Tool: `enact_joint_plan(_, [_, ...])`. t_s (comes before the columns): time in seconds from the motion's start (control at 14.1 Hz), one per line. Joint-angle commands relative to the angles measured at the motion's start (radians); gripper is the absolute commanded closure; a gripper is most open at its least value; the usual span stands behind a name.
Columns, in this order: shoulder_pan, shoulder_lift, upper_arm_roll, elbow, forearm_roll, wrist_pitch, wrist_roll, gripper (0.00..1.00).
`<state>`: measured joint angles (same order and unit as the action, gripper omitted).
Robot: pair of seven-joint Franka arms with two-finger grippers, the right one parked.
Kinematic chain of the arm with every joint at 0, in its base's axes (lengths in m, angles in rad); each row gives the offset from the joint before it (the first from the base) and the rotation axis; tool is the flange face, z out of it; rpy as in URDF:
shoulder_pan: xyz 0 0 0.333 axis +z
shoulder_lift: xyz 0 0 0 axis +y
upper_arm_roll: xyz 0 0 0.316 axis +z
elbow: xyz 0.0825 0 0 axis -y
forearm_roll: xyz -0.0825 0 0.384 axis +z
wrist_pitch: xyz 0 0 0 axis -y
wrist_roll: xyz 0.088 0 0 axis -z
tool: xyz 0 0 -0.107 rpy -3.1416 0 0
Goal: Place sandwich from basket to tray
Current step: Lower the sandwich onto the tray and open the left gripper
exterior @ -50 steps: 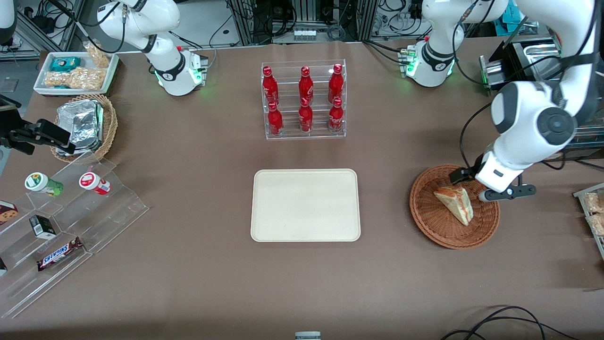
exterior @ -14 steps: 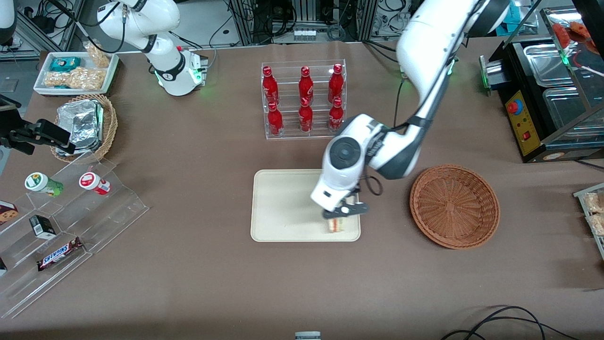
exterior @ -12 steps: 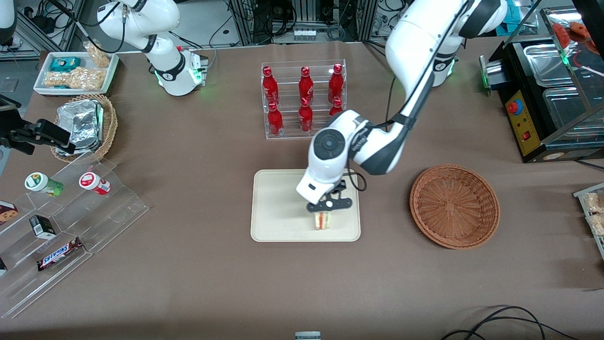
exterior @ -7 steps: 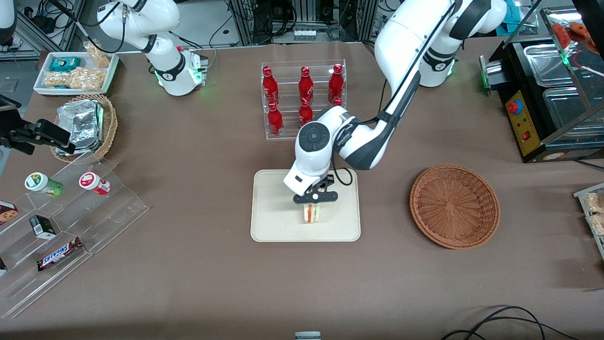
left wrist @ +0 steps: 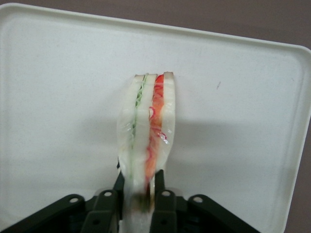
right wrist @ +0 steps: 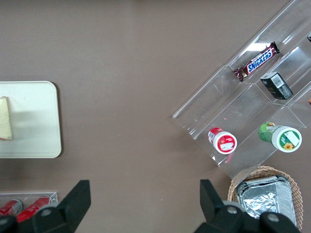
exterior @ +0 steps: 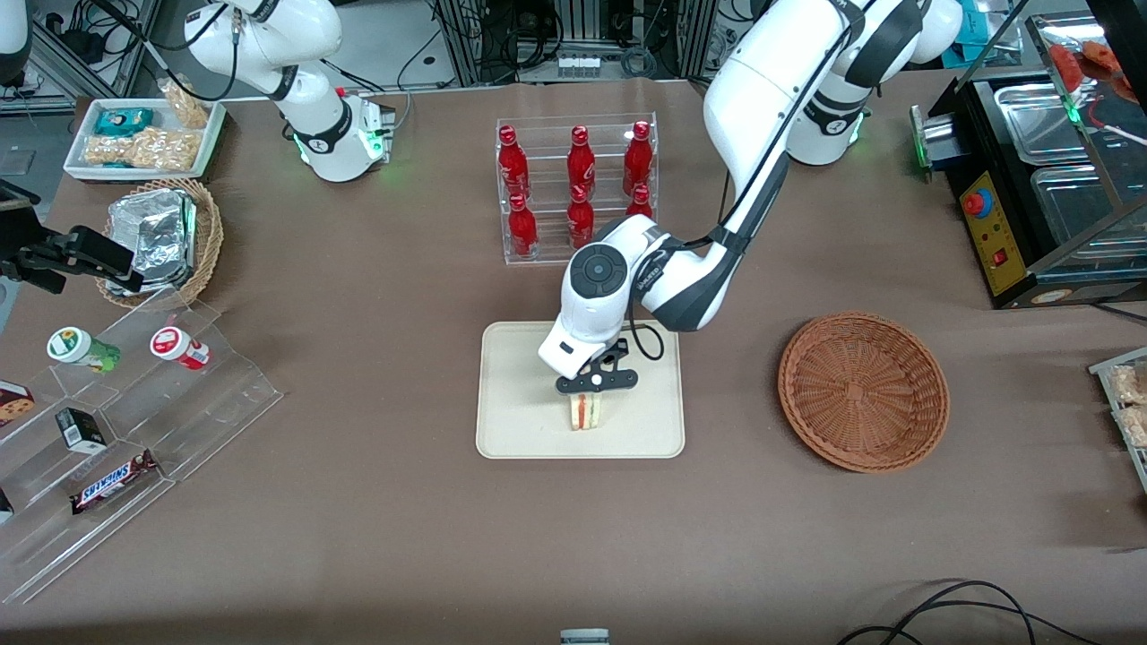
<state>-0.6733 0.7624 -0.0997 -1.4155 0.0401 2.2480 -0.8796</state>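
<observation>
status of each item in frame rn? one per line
sandwich: gripped on edge, filling layers upright, over the tray
gripper: above the tray, fingers shut on the sandwich
tray: flat on the table, nothing else on it
basket: empty, toward the working arm's end
bottle rack: red bottles standing upright
tan basket: holds foil packages
</observation>
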Motion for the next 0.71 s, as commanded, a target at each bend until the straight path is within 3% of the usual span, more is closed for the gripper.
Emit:
enact_joint_plan(0.0, [-0.023, -0.029, 0.011, -0.005, -0.011, 0.001, -0.024, 0.00])
enact_joint_plan(0.42, [-0.016, -0.254, 0.017, -0.019, 0.004, -0.298, -0.016, 0.00])
enact_joint_plan(0.64, [0.040, -0.342, 0.026, -0.020, -0.011, -0.415, -0.028, 0.00])
